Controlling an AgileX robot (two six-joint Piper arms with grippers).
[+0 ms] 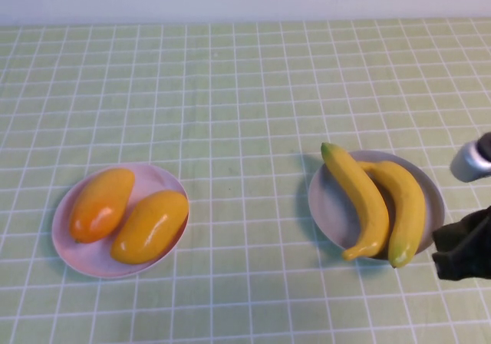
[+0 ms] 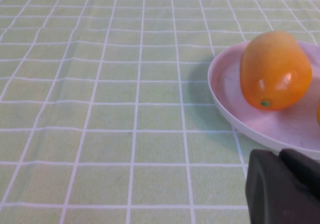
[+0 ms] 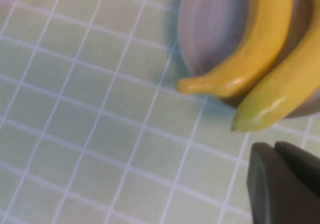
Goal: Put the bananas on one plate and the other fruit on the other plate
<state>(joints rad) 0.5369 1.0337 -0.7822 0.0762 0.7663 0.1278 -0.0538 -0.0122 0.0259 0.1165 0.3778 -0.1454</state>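
Two mango-like fruits (image 1: 101, 203) (image 1: 150, 226) lie side by side on the pale pink plate (image 1: 157, 173) at the left. Two bananas (image 1: 360, 198) (image 1: 406, 206) lie side by side on the grey-blue plate (image 1: 330, 202) at the right. My right gripper (image 1: 460, 244) is just off that plate's near right rim, shut and empty; in the right wrist view (image 3: 275, 148) it is close to the banana tips (image 3: 285, 94). My left gripper (image 2: 279, 156) is out of the high view; it is shut and empty beside the pink plate (image 2: 225, 89) and a mango (image 2: 275, 69).
A green cloth with a white grid (image 1: 245, 90) covers the table. A pale wall runs along the back. A silver part of the right arm (image 1: 472, 160) shows at the right edge.
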